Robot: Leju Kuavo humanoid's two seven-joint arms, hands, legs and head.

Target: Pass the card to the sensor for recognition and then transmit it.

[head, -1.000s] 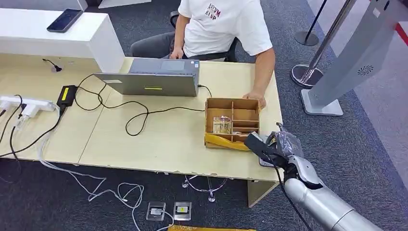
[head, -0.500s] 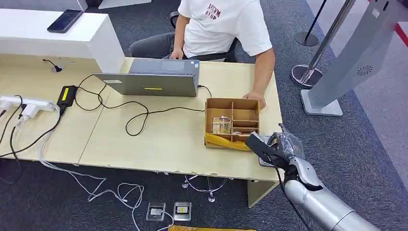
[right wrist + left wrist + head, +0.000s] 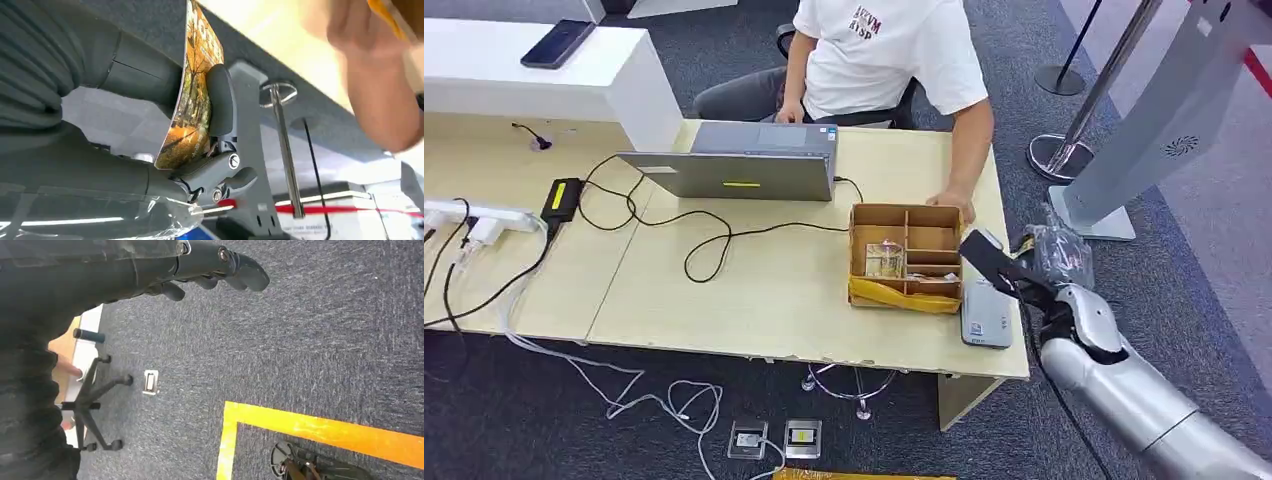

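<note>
- Card, a thin glossy rectangle printed with orange autumn trees [image 3: 192, 95], sat pinched between the right hand's [image 3: 1036, 268] thick grey thumb and its dark fingers [image 3: 220, 100], bowed slightly in the grip.
- Seen from the head, that hand hung off the table's right edge, at about 3 o'clock from the brown cardboard divider box [image 3: 907, 256].
- Flat grey sensor pad [image 3: 986, 312] lay on the pale wooden table [image 3: 754, 290], near its front right corner, at roughly 7 o'clock from the hand and apart from it.
- Seated person in a white T-shirt [image 3: 889, 50] rested a hand [image 3: 953, 204] at the box's far rim, about 10 o'clock from the robot's hand.
- Left hand [image 3: 215, 262] hung over dark carpet, fingers nearly straight, holding nothing.
- Judged step: the card looked lifted clear of the sensor, so handing over seemed in hand.
- Next move would call for carrying the card toward the person's hand and loosening the pinch only once it was taken.
</note>
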